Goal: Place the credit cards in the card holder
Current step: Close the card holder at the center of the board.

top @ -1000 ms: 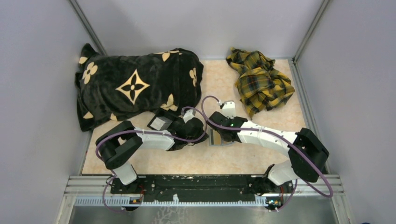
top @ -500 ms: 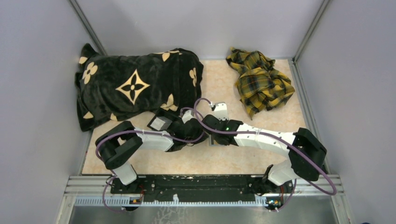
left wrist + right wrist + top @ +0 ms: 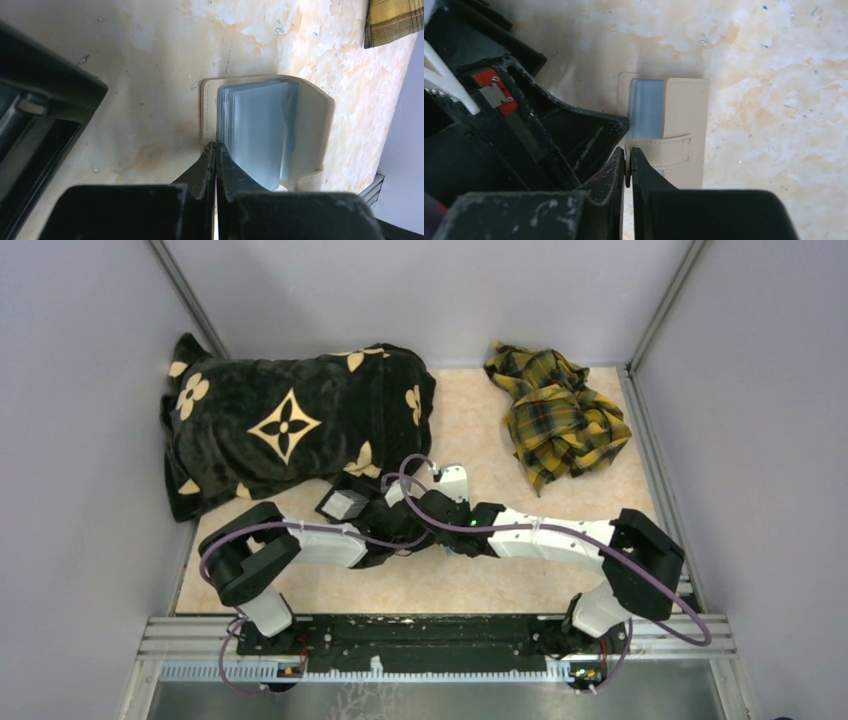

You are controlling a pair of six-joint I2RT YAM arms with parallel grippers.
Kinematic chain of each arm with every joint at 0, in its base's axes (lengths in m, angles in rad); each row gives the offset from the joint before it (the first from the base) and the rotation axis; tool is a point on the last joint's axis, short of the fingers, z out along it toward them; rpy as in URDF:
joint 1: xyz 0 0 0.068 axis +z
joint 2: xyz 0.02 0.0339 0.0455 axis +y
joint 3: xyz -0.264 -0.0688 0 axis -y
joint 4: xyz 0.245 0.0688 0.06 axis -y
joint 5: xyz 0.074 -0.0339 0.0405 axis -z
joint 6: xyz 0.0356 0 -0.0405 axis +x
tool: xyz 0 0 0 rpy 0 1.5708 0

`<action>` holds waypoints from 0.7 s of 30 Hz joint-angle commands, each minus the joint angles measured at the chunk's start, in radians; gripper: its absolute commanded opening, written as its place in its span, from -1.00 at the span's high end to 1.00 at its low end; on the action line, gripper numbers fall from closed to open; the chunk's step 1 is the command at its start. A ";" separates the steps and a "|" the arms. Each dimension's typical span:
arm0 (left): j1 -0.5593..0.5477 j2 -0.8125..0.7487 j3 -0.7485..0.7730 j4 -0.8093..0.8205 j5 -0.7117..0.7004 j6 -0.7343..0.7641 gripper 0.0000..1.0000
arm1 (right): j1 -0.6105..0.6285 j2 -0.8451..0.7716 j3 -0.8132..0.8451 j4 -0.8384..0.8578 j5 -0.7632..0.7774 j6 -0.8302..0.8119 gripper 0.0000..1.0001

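The tan card holder (image 3: pixel 310 125) lies open on the marbled table, with pale blue cards or sleeves (image 3: pixel 257 130) stacked inside. My left gripper (image 3: pixel 215 146) is shut, its tips pinching the holder's left edge. In the right wrist view the holder (image 3: pixel 685 110) shows its closing tab (image 3: pixel 669 150). My right gripper (image 3: pixel 628 156) is shut above the tab's end, right beside the left gripper's black body (image 3: pixel 574 135). In the top view both grippers meet mid-table (image 3: pixel 432 525) and hide the holder. No loose card shows.
A black tray rim (image 3: pixel 45 110) lies just left of the holder. A black blanket with tan flowers (image 3: pixel 290 425) covers the far left. A yellow plaid cloth (image 3: pixel 555 415) lies at the far right. Grey walls close in three sides.
My right arm has swung left until its gripper sits against the left gripper and covers the holder in the top view. The left arm has barely moved.
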 commanded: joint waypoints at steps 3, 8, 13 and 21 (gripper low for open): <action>0.006 0.008 -0.065 -0.207 -0.003 0.019 0.97 | 0.041 0.023 0.079 0.076 -0.041 0.002 0.65; 0.006 0.004 -0.062 -0.223 -0.013 0.013 0.97 | 0.056 -0.011 0.091 0.089 -0.078 -0.027 0.20; 0.006 0.007 -0.053 -0.238 -0.020 0.009 0.97 | 0.061 -0.073 0.071 0.108 -0.105 -0.038 0.11; 0.006 0.032 -0.039 -0.251 -0.018 0.005 0.98 | 0.065 -0.225 0.017 0.116 -0.129 -0.058 0.10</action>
